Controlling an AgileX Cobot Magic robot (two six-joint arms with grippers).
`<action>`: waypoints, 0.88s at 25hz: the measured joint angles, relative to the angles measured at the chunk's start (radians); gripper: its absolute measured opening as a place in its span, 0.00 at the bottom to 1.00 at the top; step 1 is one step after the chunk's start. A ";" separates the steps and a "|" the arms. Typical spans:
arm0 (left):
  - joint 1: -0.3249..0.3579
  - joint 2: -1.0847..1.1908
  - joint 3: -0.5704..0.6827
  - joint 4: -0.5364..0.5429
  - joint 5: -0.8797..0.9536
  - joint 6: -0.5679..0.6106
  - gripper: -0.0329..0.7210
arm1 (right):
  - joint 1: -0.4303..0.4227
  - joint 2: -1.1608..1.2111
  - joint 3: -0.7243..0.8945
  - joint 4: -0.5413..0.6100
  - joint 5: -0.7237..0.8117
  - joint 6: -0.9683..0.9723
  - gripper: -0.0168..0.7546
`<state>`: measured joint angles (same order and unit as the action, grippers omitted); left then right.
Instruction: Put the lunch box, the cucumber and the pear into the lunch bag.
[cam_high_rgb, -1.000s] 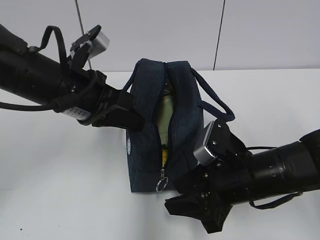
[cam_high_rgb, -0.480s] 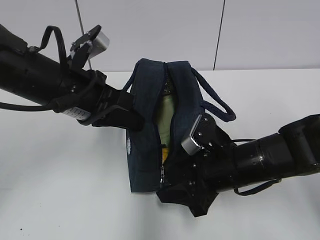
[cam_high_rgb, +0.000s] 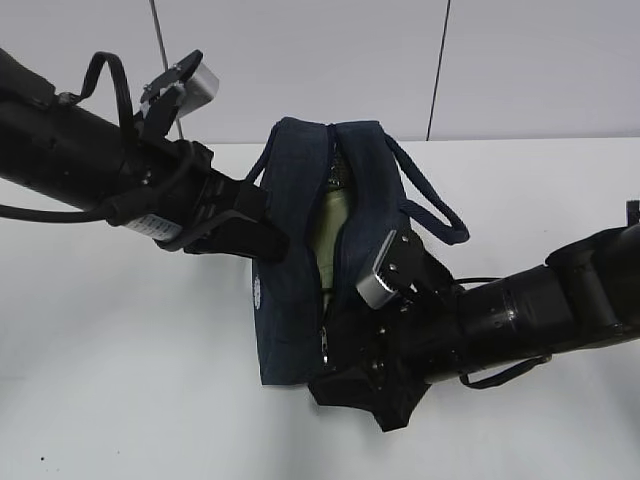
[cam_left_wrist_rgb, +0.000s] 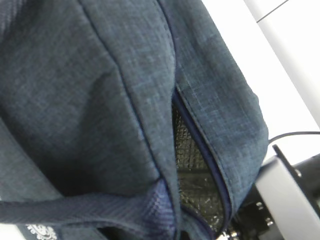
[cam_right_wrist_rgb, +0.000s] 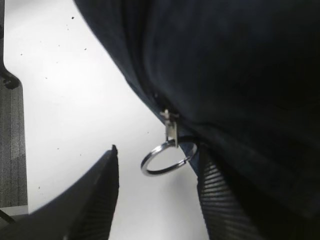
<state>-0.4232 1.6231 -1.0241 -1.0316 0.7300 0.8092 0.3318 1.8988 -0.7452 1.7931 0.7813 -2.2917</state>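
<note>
The dark navy lunch bag (cam_high_rgb: 290, 250) stands mid-table with its top zipper partly open. Through the gap shows the pale green lid of the lunch box (cam_high_rgb: 328, 225). The cucumber and the pear are hidden inside. My left gripper (cam_high_rgb: 268, 243) is shut on the bag's left side by the handle; the left wrist view is filled with bag fabric (cam_left_wrist_rgb: 100, 85) and silver lining (cam_left_wrist_rgb: 192, 165). My right gripper (cam_right_wrist_rgb: 157, 172) stands open at the bag's near end. The metal ring pull (cam_right_wrist_rgb: 165, 160) hangs between its fingers, touching neither.
White table (cam_high_rgb: 120, 380) lies all round the bag, with a pale wall behind. The bag's right loop handle (cam_high_rgb: 435, 210) hangs out over my right arm (cam_high_rgb: 520, 315). Bare tabletop (cam_right_wrist_rgb: 65, 90) shows beneath the ring.
My right arm has moved left and up to the bag's near end, and its gripper now covers the ring pull in the exterior view. The left arm and the bag have stayed put.
</note>
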 joint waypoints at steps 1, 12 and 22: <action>0.000 0.000 0.000 0.000 0.000 0.000 0.02 | 0.000 0.009 -0.001 0.000 0.000 0.000 0.55; 0.000 0.000 0.000 0.000 -0.005 0.000 0.02 | 0.000 0.024 -0.051 -0.010 -0.030 0.027 0.48; 0.000 0.000 0.000 0.000 -0.002 0.000 0.02 | 0.000 0.024 -0.054 -0.010 -0.071 0.104 0.28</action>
<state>-0.4232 1.6231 -1.0241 -1.0316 0.7280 0.8092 0.3318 1.9229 -0.7989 1.7828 0.7104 -2.1874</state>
